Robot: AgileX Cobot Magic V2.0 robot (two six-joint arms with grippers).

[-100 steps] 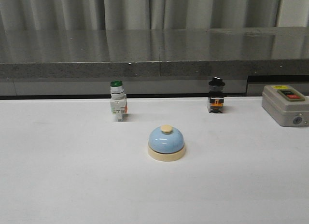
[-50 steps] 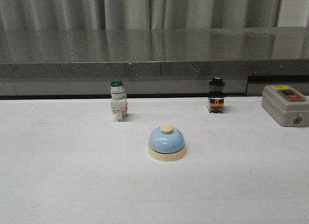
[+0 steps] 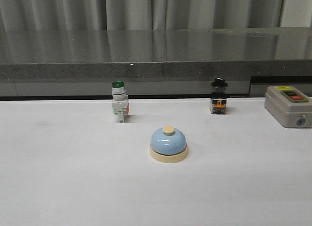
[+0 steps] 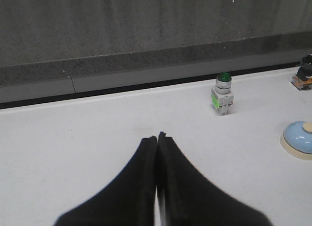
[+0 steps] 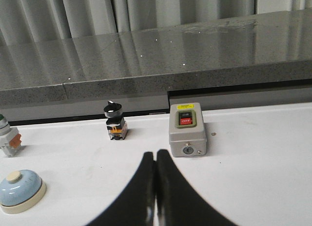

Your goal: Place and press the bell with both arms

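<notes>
Bell (image 3: 168, 143) sits mid-table, alone and upright, nothing touching it. Left gripper (image 4: 156, 138) and right gripper (image 5: 155, 155) are both pinched closed on nothing, probably parked back for now.

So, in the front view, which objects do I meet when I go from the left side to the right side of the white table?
Green-capped pushbutton switch → light-blue bell → black-knobbed selector switch → grey box with red and black buttons.
</notes>
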